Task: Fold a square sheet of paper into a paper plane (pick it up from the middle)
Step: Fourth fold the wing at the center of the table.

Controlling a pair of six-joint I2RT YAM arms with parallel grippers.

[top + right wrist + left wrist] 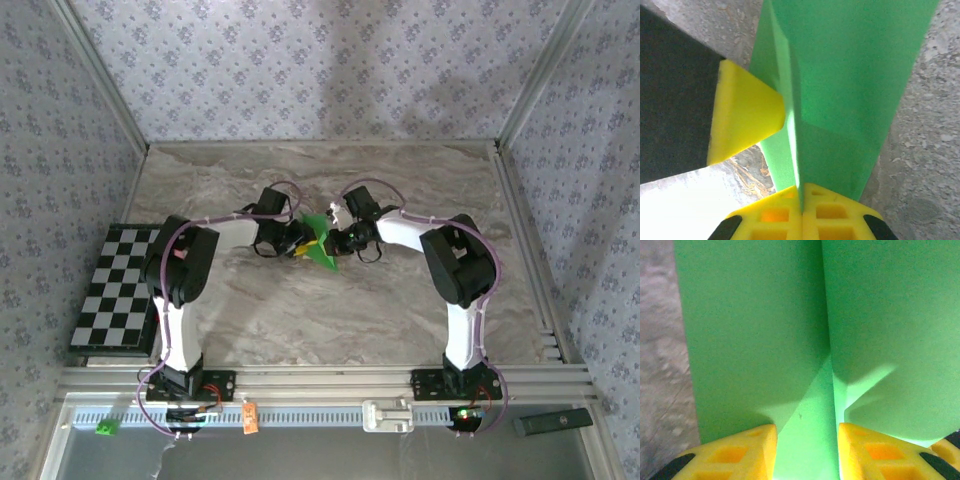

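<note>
At the right gripper, jaws together, clamped on the lower edge of the paper: bright green, sharply creased, standing on edge. At the left gripper, yellow fingers apart, astride the same paper, with a folded flap in the gap. Seen from the right wrist, touching the fold's side with one left fingertip. Cannot tell whether truly gripped on that side. Held between both grippers over the middle of the marbled table. Farther out, by the table's left edge, a checkered board, well apart from the paper.
</note>
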